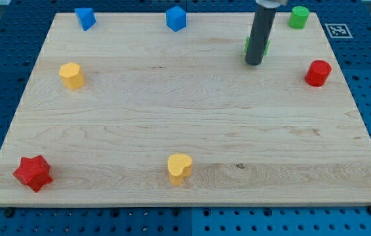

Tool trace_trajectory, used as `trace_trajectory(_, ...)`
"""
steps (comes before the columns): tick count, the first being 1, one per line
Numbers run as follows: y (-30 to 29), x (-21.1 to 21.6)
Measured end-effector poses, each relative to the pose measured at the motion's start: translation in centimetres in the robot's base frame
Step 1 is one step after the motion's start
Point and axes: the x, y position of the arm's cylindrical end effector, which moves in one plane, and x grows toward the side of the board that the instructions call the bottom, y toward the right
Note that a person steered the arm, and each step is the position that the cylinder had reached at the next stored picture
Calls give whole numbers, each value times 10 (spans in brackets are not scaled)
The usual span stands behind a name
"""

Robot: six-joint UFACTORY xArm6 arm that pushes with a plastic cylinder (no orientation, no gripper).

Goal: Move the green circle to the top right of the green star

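**Rod stands over a half-hidden green block near the top right of the surface**

My tip (254,63) rests on the wooden surface (185,131) in the upper right part of the view. There are no jaws on this arm, only the straight dark rod, so nothing is apart or clamped. Right behind the rod, touching it as far as the view shows, sits a green block (266,46); only thin green slivers show on either side of the rod, so its shape cannot be made out.

The green circle (298,17) stands at the top edge, up and to the view's right of the tip and apart from it. The red cylinder (318,73) is near the right edge, slightly below the tip's level.

Along the top edge, a blue block (176,18) sits left of the rod and another blue block (85,18) further left. A yellow block (72,75) lies at the left side. A red star (33,172) occupies the bottom left corner, and a yellow heart (179,168) sits near the bottom middle, all well apart from the tip.
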Motion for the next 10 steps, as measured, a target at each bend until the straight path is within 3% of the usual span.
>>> trace_trajectory(2,0,-44)
trace_trajectory(3,9,-44)
trace_trajectory(5,109,-34)
trace_trajectory(6,171,-67)
trace_trajectory(7,189,-124)
trace_trajectory(8,180,-146)
trace_trajectory(10,141,-146)
